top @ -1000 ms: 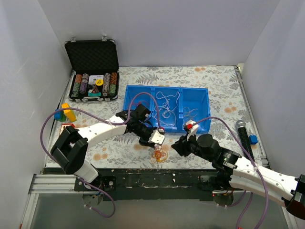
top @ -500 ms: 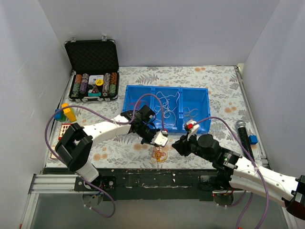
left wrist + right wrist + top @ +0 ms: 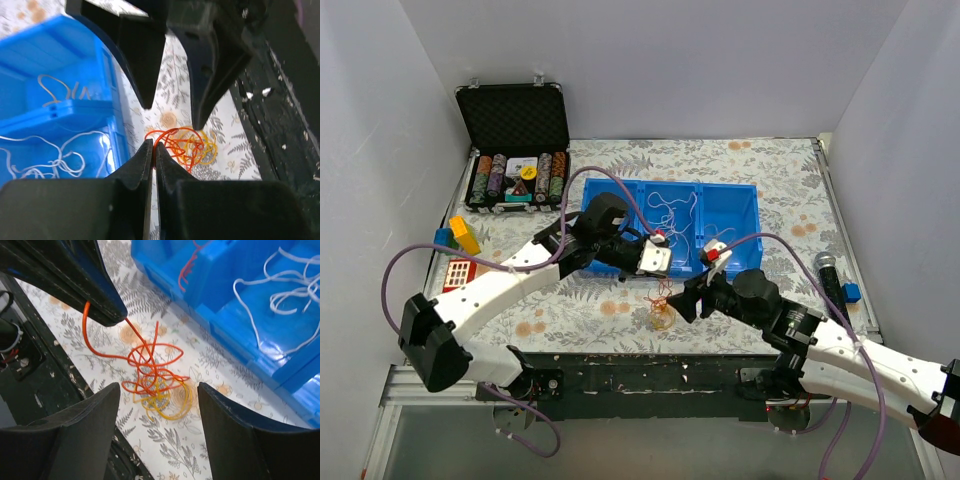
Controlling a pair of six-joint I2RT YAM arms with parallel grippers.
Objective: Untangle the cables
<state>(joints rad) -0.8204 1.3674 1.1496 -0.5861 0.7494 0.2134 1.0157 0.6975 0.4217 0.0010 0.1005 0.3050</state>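
A fist-sized tangle of cables (image 3: 661, 313), red-orange and yellow wires, lies on the floral table near the front edge. My left gripper (image 3: 662, 277) hangs just above it, shut on a red wire that rises taut from the tangle. The left wrist view shows the jaws (image 3: 154, 145) pinching that red loop, with the tangle (image 3: 187, 149) beyond. My right gripper (image 3: 688, 299) is open and empty just right of the tangle. In the right wrist view its fingers (image 3: 159, 390) straddle the tangle (image 3: 157, 382), without touching it.
A blue three-compartment bin (image 3: 592, 203) stands behind, with white wires (image 3: 670, 215) in its middle part and a red wire (image 3: 187, 267) in another. An open poker chip case (image 3: 515, 140) is back left. A microphone (image 3: 830, 280) lies right. Coloured blocks (image 3: 460, 235) lie left.
My left gripper has risen and moved back toward the bin with the red wire, drawing it up out of the tangle. My right gripper has shifted slightly closer to the tangle.
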